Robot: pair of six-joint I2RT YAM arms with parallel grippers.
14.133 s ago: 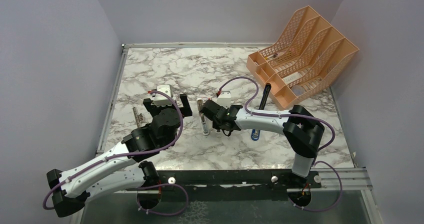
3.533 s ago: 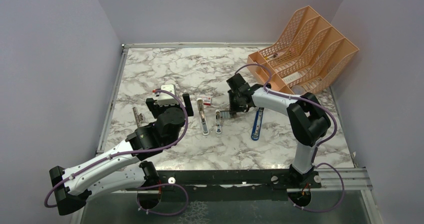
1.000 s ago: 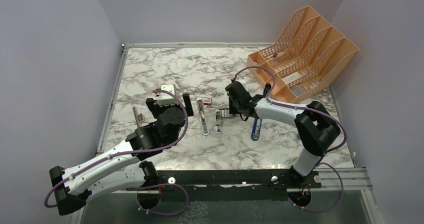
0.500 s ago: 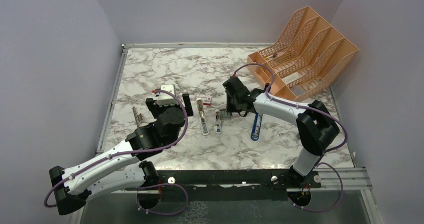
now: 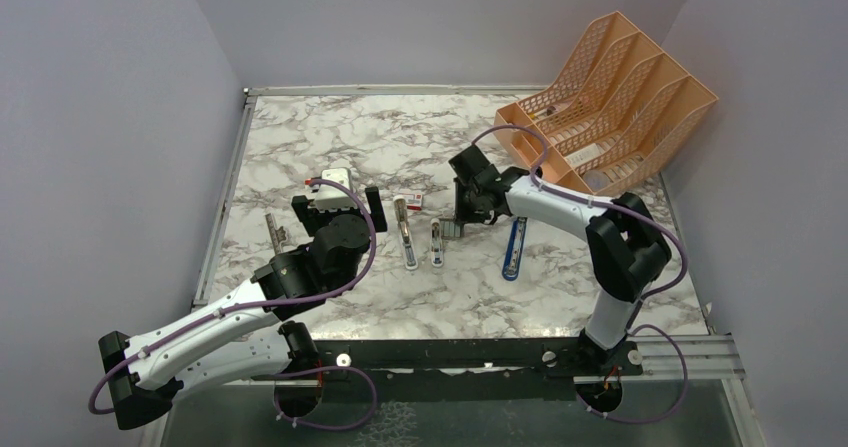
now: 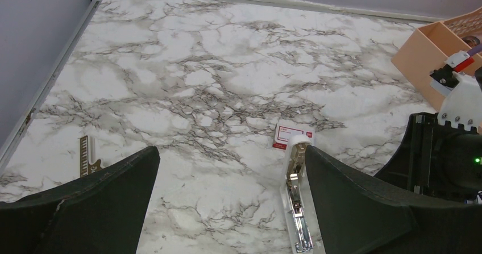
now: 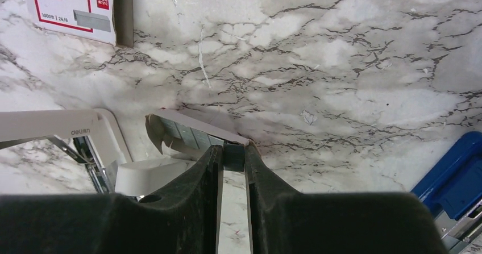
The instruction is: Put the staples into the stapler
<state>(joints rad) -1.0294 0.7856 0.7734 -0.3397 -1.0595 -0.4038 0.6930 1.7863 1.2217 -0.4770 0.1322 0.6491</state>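
Right gripper point(image 7: 233, 150) narrow, pinching one end of the staples point(image 7: 190, 134). Stapler point(image 6: 298, 214) lies open nearby, left of those jaws, long axis near-to-far (strip looks crosswise to it). Left gripper point(image 6: 230, 166) wide, empty, farther off.

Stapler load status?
Done: stapler lies open, metal channel exposed. In hand: right pincer pinches the staples low beside it. To do: seat staples in the metal channel, close stapler. The left pincer hangs open, empty.
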